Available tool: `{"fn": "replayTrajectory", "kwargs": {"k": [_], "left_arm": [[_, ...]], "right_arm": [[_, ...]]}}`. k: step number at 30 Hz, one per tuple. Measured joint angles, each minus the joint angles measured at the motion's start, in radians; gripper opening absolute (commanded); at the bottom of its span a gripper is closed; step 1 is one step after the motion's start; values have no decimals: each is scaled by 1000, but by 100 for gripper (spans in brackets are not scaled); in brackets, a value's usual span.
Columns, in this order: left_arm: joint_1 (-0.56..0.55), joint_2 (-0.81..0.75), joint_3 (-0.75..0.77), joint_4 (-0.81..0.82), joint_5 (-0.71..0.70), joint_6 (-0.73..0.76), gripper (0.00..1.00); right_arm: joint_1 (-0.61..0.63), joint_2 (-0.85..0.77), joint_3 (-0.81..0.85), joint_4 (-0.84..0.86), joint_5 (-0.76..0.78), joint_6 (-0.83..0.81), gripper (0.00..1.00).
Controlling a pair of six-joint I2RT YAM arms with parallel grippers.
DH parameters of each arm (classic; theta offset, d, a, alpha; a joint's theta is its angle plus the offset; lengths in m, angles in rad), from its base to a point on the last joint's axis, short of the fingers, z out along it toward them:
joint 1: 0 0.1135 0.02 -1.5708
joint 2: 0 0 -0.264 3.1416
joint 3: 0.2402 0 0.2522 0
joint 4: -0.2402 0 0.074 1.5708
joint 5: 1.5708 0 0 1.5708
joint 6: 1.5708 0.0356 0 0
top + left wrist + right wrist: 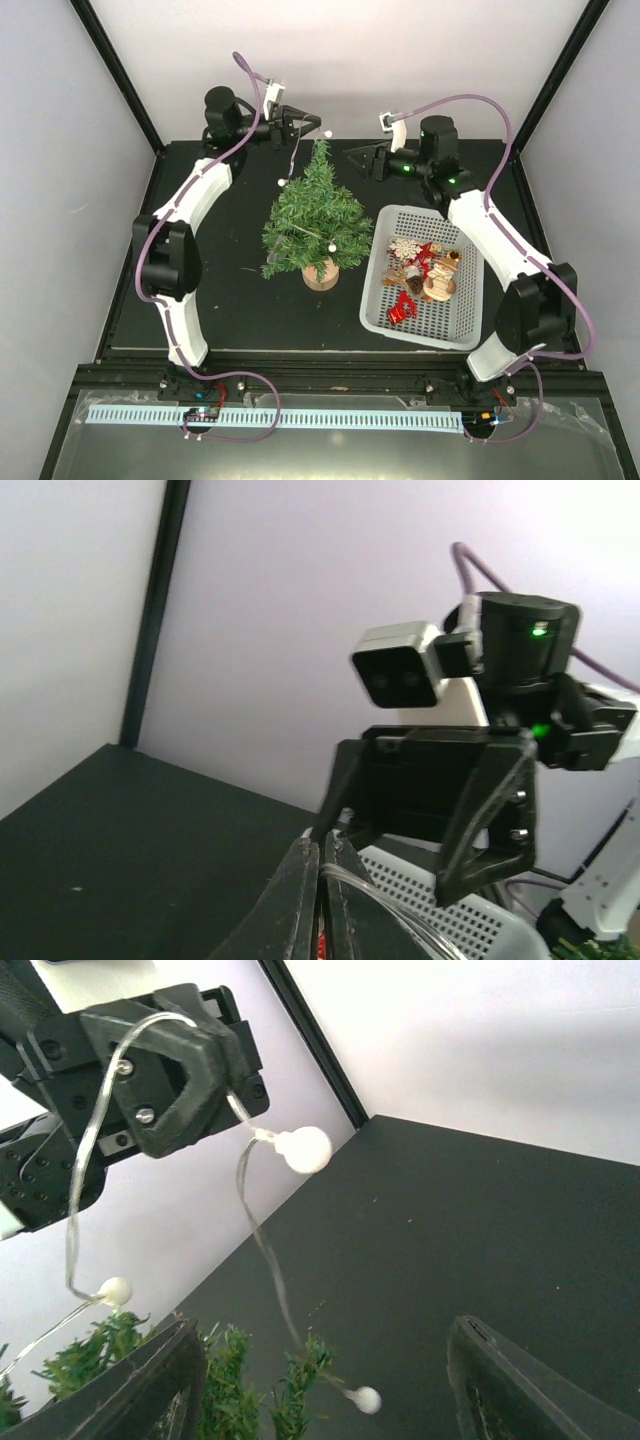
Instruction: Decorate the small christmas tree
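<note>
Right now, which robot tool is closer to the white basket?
The right tool. It hovers just past the far left corner of the white basket. The left tool is farther off, beyond the top of the small christmas tree, pinching a bead string.

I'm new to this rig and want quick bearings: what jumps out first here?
The small christmas tree stands in the middle on a wooden disc, a white basket of ornaments beside it on the right. Near the treetop the left claw is shut on a clear light string whose white bulbs drape over the branches; the right claw faces it, open.
</note>
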Motion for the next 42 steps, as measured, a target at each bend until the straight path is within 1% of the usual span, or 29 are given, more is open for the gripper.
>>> {"fn": "replayTrajectory", "kwargs": {"k": [6,11,15,21,26,29,35,36,40,42], "left_arm": [[-21,23,38,40,38,-76,2],[-40,30,59,61,54,-118,2],[-62,40,75,66,69,-135,2],[-99,68,98,64,88,-150,2],[-119,76,98,61,98,-163,2],[-127,76,98,65,108,-175,2],[-130,76,98,100,119,-221,2],[-130,76,98,108,121,-230,2],[-131,76,98,144,133,-261,2],[-131,76,98,159,138,-274,4]], "right_arm": [[6,73,53,22,-6,21,68],[10,88,62,48,-22,38,70],[15,85,13,129,-66,60,71],[34,86,-27,159,-81,70,71],[37,86,-56,227,-84,100,68],[37,86,-89,291,-87,134,61],[37,101,-117,363,-76,181,43],[37,108,-118,379,-75,193,38],[37,131,-126,440,-77,237,12],[37,140,-133,475,-82,270,3]]}}
